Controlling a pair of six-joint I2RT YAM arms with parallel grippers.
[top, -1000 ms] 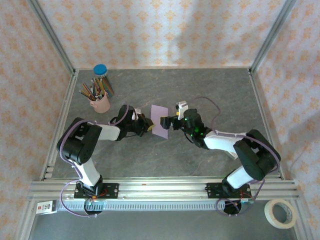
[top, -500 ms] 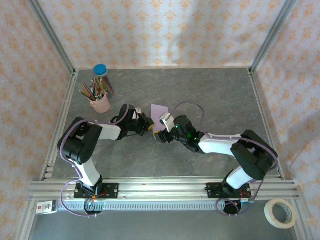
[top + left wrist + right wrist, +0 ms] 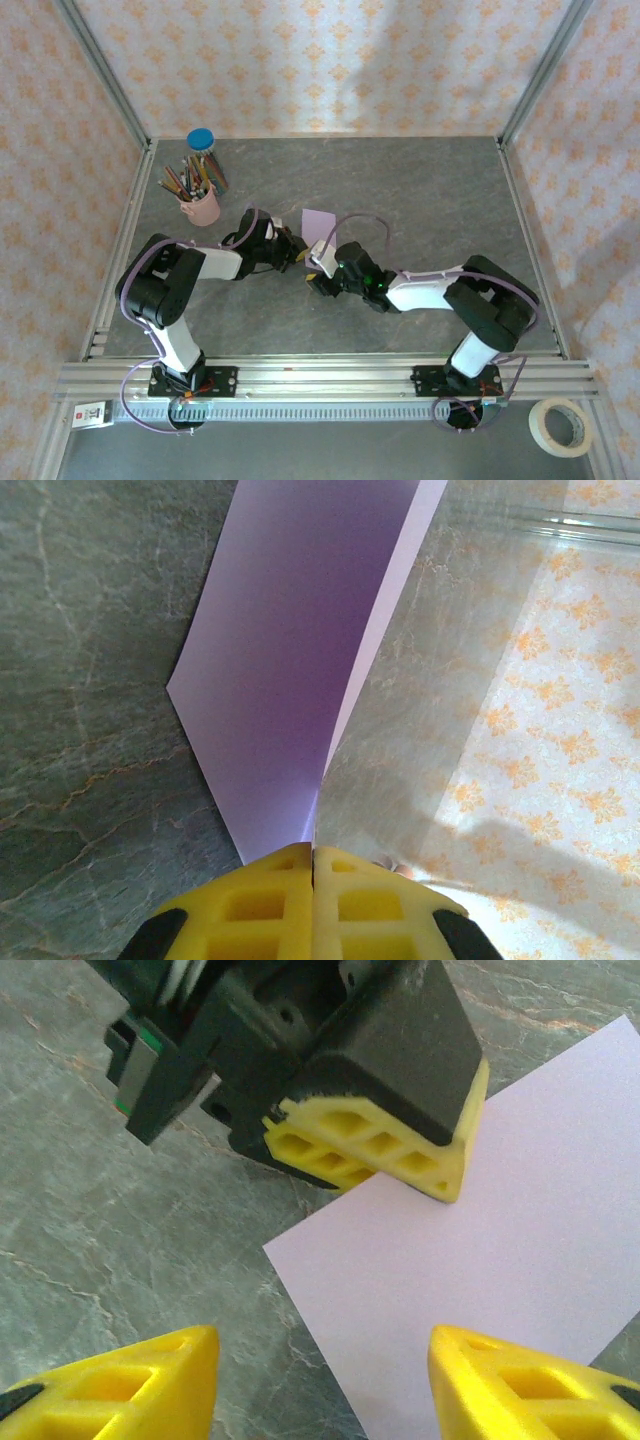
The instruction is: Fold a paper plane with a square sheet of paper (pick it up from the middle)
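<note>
The square sheet of paper (image 3: 318, 222) sits mid-table, and it's already doubled into a V: two lilac layers run down to the left gripper (image 3: 313, 880), whose yellow pads (image 3: 265, 895) are pressed together on its near-left edge. In from the right comes the right gripper (image 3: 320, 1370), fingers (image 3: 150, 1380) spread, with the sheet's near corner lying between them above the grey table (image 3: 420, 200). This looks like the first halving fold. Next up, it has to pinch that corner squarely, or the layers will skew.
</note>
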